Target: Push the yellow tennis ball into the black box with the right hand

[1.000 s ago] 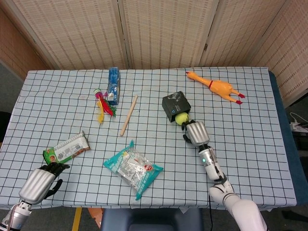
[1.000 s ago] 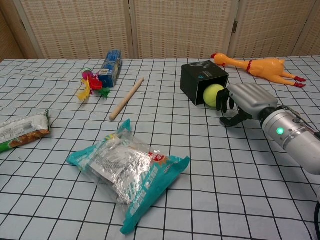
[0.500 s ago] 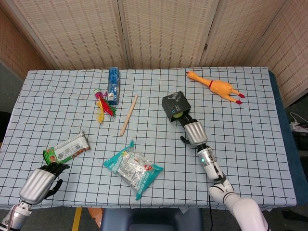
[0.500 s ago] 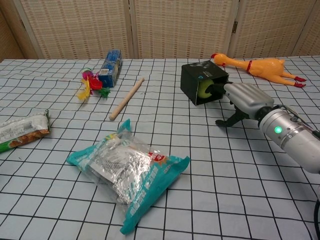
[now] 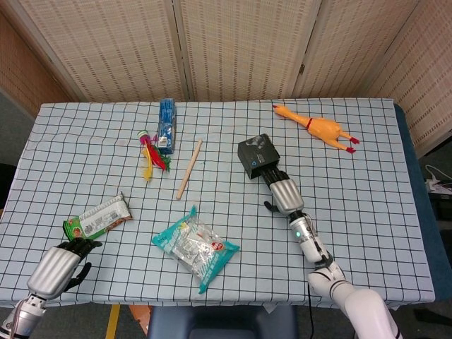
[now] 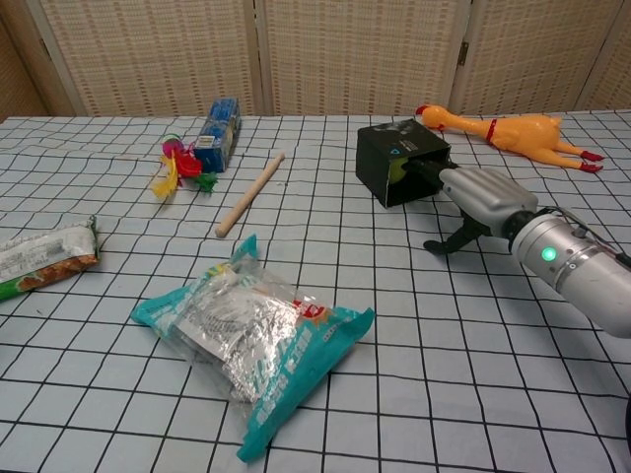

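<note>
The black box [image 5: 256,155] lies on its side mid-table with its mouth turned toward my right hand [image 5: 284,193]. In the chest view only a sliver of the yellow tennis ball [image 6: 395,174] shows deep inside the box [image 6: 394,153]. My right hand [image 6: 483,197] reaches its straight fingers into the box mouth against the ball, while the thumb points down at the cloth. It holds nothing. In the head view the ball is hidden. My left hand [image 5: 60,267] rests at the near left table edge, fingers curled in and empty.
A rubber chicken [image 5: 318,128] lies behind the box to the right. A wooden stick [image 5: 189,168], a blue pack [image 5: 166,126] and a feathered toy [image 5: 150,152] sit left of the box. A teal snack bag [image 5: 195,246] and a green snack bar [image 5: 97,217] lie nearer.
The right hand has moved forward toward the box, its fingers straightening. The ball rolled from the box mouth to deep inside. The left hand has not moved.
</note>
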### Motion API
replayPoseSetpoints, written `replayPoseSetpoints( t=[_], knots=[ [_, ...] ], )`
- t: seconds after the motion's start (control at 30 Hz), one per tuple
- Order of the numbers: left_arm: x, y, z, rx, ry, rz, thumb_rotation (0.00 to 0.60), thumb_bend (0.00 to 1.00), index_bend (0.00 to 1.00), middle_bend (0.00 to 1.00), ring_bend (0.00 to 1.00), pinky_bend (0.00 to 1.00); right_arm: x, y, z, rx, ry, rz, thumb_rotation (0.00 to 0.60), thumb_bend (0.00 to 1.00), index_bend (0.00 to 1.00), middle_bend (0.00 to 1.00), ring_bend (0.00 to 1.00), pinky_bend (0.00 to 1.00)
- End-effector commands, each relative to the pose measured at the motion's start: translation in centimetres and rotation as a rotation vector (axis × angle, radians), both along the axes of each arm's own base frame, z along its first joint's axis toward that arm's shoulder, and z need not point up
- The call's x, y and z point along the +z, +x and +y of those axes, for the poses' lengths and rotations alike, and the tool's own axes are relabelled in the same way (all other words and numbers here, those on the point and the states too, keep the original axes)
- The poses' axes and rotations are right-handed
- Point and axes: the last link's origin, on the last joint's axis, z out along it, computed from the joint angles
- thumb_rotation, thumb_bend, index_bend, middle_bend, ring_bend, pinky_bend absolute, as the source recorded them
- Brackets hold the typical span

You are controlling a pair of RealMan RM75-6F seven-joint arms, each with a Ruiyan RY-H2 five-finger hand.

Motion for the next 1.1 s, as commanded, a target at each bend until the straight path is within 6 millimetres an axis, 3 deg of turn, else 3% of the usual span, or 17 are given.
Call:
replayPoseSetpoints(
  t=[0.03, 0.3, 0.43, 0.53, 0.6, 0.73, 0.83, 0.97, 1.1],
  knots=[
    [0.0, 0.0, 0.0, -0.001, 0.0, -0.001, 0.6, 0.5, 0.28, 0.31, 0.29, 0.51, 0.2, 0.0, 0.1, 0.009, -0.002, -0.003, 0.6, 0.12, 0.0, 0.02, 0.0, 0.14],
    [0.1, 0.0, -0.1, -0.003, 0.0, -0.001, 0.6, 0.5, 0.28, 0.31, 0.29, 0.52, 2.8, -0.8, 1.6, 0.045, -0.054, -0.006, 0.6, 0.12, 0.04, 0.04, 0.0, 0.15],
    [0.2, 0.0, -0.1, -0.002, 0.005, -0.002, 0.6, 0.5, 0.28, 0.31, 0.29, 0.52, 5.6, -1.7, 4.0, 0.077, -0.081, -0.003, 0.6, 0.12, 0.16, 0.15, 0.05, 0.21],
    [0.3, -0.1, -0.1, 0.003, 0.011, -0.005, 0.6, 0.5, 0.28, 0.31, 0.29, 0.51, 8.6, -2.8, 6.1, 0.064, -0.108, 0.055, 0.6, 0.12, 0.27, 0.19, 0.08, 0.23],
    [0.3, -0.1, 0.0, 0.007, 0.013, -0.008, 0.6, 0.5, 0.28, 0.31, 0.29, 0.51, 10.6, -3.5, 7.5, 0.027, -0.124, 0.108, 0.6, 0.12, 0.3, 0.2, 0.08, 0.23],
    [0.5, -0.3, 0.2, 0.022, 0.025, -0.009, 0.6, 0.5, 0.28, 0.31, 0.29, 0.51, 15.4, -4.6, 10.7, -0.076, -0.181, 0.204, 0.6, 0.12, 0.29, 0.2, 0.08, 0.23],
    [0.7, -0.3, 0.2, 0.026, 0.039, -0.011, 0.6, 0.5, 0.28, 0.31, 0.29, 0.52, 17.4, -5.4, 12.6, -0.106, -0.211, 0.25, 0.6, 0.12, 0.21, 0.19, 0.06, 0.22],
    [0.8, -0.2, 0.1, 0.023, 0.052, -0.012, 0.6, 0.5, 0.28, 0.31, 0.29, 0.52, 18.6, -5.9, 14.4, -0.102, -0.234, 0.275, 0.6, 0.12, 0.11, 0.11, 0.0, 0.15],
    [0.9, -0.2, 0.0, 0.021, 0.058, -0.012, 0.6, 0.5, 0.28, 0.31, 0.29, 0.52, 19.0, -6.3, 15.5, -0.108, -0.23, 0.262, 0.6, 0.12, 0.09, 0.09, 0.0, 0.12]
  ],
)
